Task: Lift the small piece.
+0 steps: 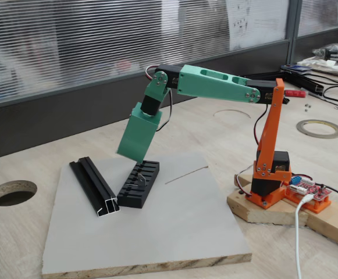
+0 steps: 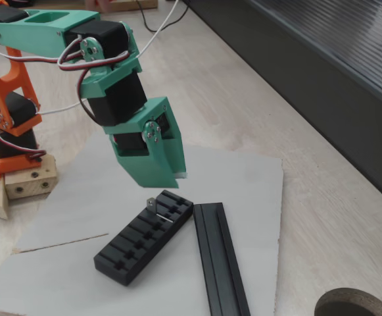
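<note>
The small piece (image 2: 152,203) is a tiny silvery clip standing on the black ridged block (image 2: 141,240), with a thin wire lying across the ridges beside it. In the other fixed view it shows as a thin glint (image 1: 139,176) on the block (image 1: 138,185). My green gripper (image 2: 171,178) hangs tip-down just above the block, a small gap over the piece. Its jaws look slightly open with nothing between them. From the side, the gripper (image 1: 135,158) tilts down over the block's far end.
A long black channel rail (image 2: 220,260) lies beside the block on the grey board (image 2: 243,178). The arm's orange base (image 1: 270,180) stands on a wooden plinth to the right. A round hole (image 1: 11,192) is cut in the table. A tape ring (image 1: 319,128) and cables lie at the back right.
</note>
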Controlling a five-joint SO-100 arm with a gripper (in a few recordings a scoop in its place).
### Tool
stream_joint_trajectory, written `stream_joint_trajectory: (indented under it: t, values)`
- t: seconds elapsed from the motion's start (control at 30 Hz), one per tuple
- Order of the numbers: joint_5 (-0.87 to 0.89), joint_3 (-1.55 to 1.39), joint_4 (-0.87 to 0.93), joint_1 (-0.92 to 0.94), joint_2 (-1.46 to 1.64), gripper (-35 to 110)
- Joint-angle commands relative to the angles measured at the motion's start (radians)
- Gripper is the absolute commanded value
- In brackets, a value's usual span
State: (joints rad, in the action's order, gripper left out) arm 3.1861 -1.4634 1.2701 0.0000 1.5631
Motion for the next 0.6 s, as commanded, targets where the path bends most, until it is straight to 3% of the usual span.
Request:
stream_joint_trajectory:
  t: [0.0, 0.57]
  values:
    - [0.025, 0.009, 0.011, -0.011, 0.012, 30]
    - [0.023, -0.158, -0.003, -0.026, 0.034, 33]
